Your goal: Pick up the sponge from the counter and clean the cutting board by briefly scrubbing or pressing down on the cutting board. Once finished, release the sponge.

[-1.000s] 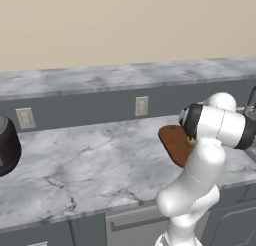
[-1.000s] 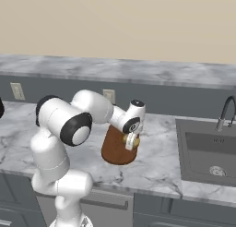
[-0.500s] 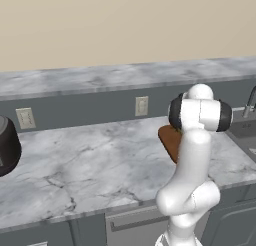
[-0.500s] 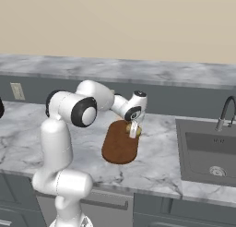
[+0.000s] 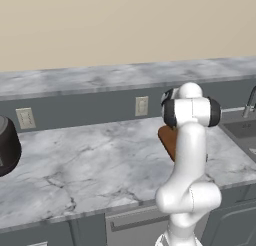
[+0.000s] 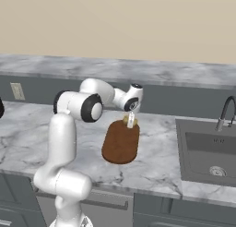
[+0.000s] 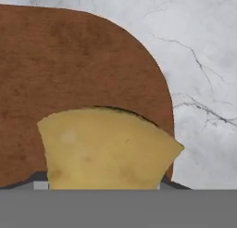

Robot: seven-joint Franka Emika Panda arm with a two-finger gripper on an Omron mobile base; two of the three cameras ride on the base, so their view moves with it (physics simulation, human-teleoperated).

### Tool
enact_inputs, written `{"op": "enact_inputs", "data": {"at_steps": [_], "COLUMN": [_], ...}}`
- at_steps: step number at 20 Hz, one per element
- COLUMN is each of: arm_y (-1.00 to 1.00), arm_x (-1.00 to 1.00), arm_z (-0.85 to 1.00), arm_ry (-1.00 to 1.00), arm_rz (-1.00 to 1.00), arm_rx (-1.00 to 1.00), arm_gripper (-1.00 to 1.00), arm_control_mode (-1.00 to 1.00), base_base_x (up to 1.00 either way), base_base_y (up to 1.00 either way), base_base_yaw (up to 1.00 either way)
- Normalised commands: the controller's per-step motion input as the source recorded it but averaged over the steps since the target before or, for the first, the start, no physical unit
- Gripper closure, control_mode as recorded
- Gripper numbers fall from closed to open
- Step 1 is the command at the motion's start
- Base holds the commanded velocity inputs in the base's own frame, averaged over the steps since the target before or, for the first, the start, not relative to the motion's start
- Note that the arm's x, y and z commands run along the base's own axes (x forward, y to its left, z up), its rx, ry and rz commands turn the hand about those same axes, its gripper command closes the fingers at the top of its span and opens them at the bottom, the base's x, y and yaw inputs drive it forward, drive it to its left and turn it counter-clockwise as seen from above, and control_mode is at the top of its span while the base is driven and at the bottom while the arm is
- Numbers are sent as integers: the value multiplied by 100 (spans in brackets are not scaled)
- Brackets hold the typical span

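Note:
The reddish-brown cutting board [image 6: 120, 145] lies on the marbled counter [image 6: 156, 168], left of the sink. My gripper [image 6: 131, 118] points down over the board's far end, shut on the mustard-yellow sponge [image 6: 130, 123], which sits at or just above the board's surface. In the hand view the sponge [image 7: 106, 148] covers my fingertips, with the board's rounded end [image 7: 78, 60] beneath it and bare counter [image 7: 203, 60] beyond. In the left base view my own arm hides the gripper, and a strip of the cutting board [image 5: 166, 138] shows beside it.
A sink [image 6: 209, 150] with a curved faucet [image 6: 223, 113] sits right of the board. A black toaster [image 5: 6, 147] stands at the counter's far left. Wall outlets [image 5: 142, 105] and a higher marbled ledge [image 5: 100, 80] run along the back.
My gripper has carried the sponge along the board, from its middle to its far end. The arm's elbow has swung around and risen.

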Motion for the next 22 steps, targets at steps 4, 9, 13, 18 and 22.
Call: {"op": "enact_inputs", "data": {"at_steps": [4, 9, 13, 18, 22], "arm_y": [63, 44, 42, 35, 24], "arm_x": [10, -35, -56, -57, -56], "arm_z": [-21, -19, -13, -15, -25], "arm_ry": [2, 0, 0, 0, 0], "arm_rz": [10, 11, 8, 6, 5], "arm_rx": [-1, -1, -2, -1, -2], "arm_gripper": [100, 100, 100, 100, 100], "arm_control_mode": [-100, -100, -100, -100, -100], "base_base_x": [0, 0, 0, 0, 0], "base_base_y": [0, 0, 0, 0, 0], "base_base_yaw": [0, 0, 0, 0, 0]}}
